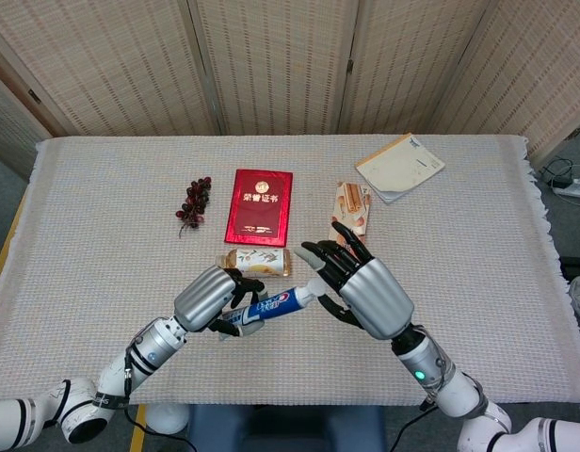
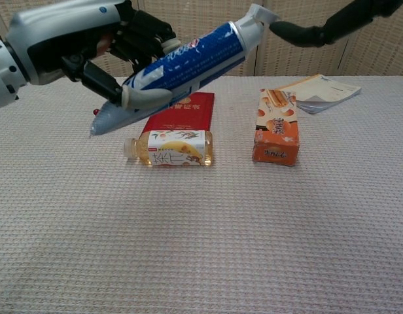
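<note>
While left hand [image 1: 207, 297] grips toothpaste tube [image 1: 271, 305] aloft above tea bottle [image 2: 170, 148], right hand [image 1: 363, 290], fingers spread, empty, touches cap end. Tube lifted; not yet passed or set down. Woven-cloth tabletop [image 1: 478, 245]; red booklet [image 1: 260, 204], snack box [image 2: 276, 127], grapes [image 1: 194, 201], notebook [image 1: 399, 167]; folding screens [image 1: 271, 56] behind.

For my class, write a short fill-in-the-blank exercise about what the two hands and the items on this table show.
1. The left hand grips a blue ____ tube.
2. The right hand's fingertips meet the tube's ____ end.
3. The tea bottle lies on its ____ on the cloth.
4. The orange snack box stands beside a ____ booklet.

Missing words: toothpaste; cap; side; red
</note>
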Motion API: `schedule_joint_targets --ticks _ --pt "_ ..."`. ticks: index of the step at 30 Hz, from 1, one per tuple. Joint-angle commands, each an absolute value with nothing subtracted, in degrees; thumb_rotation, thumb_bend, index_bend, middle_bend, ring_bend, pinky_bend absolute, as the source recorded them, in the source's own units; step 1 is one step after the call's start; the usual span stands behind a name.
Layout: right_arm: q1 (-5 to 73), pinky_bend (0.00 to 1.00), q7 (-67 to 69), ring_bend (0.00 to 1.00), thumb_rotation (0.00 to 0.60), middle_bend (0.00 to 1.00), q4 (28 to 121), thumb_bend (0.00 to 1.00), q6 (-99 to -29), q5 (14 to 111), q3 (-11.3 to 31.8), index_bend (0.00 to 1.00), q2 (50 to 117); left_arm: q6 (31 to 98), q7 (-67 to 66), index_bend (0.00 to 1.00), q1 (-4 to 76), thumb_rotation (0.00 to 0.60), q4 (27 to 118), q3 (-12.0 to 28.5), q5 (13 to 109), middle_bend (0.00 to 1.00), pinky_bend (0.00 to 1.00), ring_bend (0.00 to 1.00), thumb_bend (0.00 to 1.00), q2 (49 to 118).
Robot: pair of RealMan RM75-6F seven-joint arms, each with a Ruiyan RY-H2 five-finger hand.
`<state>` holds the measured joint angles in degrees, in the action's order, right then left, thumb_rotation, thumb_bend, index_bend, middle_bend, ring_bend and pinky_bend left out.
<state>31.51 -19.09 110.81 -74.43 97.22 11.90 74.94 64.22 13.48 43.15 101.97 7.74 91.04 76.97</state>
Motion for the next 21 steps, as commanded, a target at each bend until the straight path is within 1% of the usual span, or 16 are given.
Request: schedule_joint_targets --ticks 1,13,21 --pt "31.4 0.05 -19.1 0.21 0.600 0.20 111.0 0.43 -74.7 97.5 11.8 0.07 74.7 64.1 11.4 0.81 43.2 0.600 101.4 7.6 91.0 0.79 0.60 0.76 0.67 77.3" --pt "32.5 0.05 -19.5 0.21 0.600 0.20 111.6 0.43 -73.8 98.2 11.5 0.07 75.0 63.5 5.1 0.81 43.6 0.600 100.9 7.5 90.7 0.79 0.60 0.76 0.66 78.6" --pt "32.7 0.05 -20.2 0.21 0.600 0.20 111.4 0.43 -73.5 97.9 11.2 0.07 75.7 64.2 4.9 0.81 43.1 0.600 101.1 7.4 90.4 0.79 0.59 0.76 0.67 78.5"
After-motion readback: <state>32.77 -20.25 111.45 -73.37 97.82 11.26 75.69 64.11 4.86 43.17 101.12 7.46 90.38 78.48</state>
